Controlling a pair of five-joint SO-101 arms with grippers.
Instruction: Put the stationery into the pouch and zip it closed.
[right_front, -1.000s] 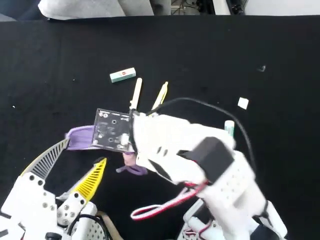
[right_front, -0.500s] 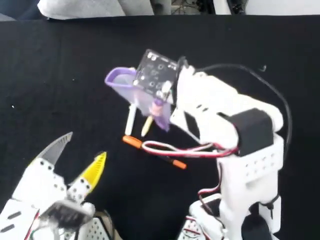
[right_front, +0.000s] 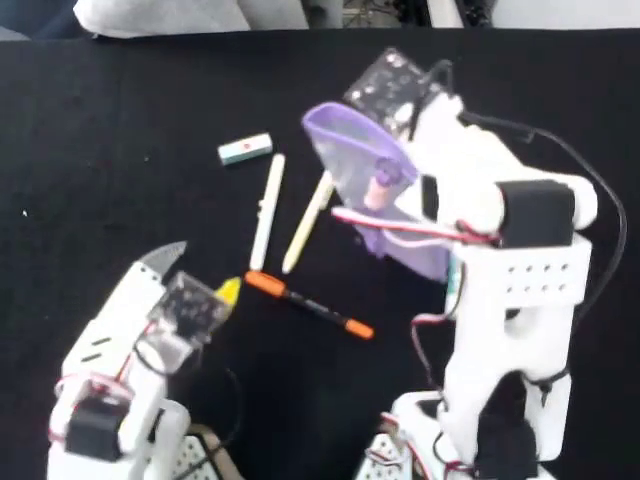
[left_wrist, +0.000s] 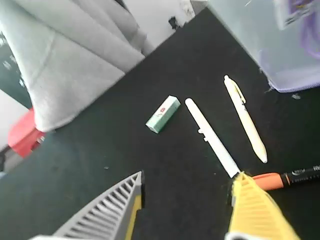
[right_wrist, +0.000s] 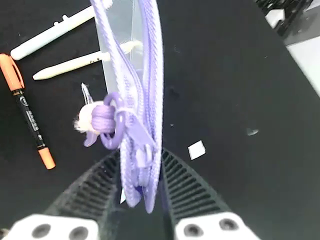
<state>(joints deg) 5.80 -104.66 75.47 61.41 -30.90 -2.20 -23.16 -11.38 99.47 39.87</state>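
Pouch (right_front: 350, 150) hangs pinched at its zipper edge in right fingers (right_wrist: 187, 185); left fingers (left_wrist: 255, 210) wide, empty. Thin grip may slip.

Lit brightly and evenly from overhead. Shows almost no shadows on the matte black surface (right_front: 120, 100). Nearly blows out the white arm shells (right_front: 520, 280) in the high view. Catches a soft sheen on the clear pouch (left_wrist: 250, 30) wall.
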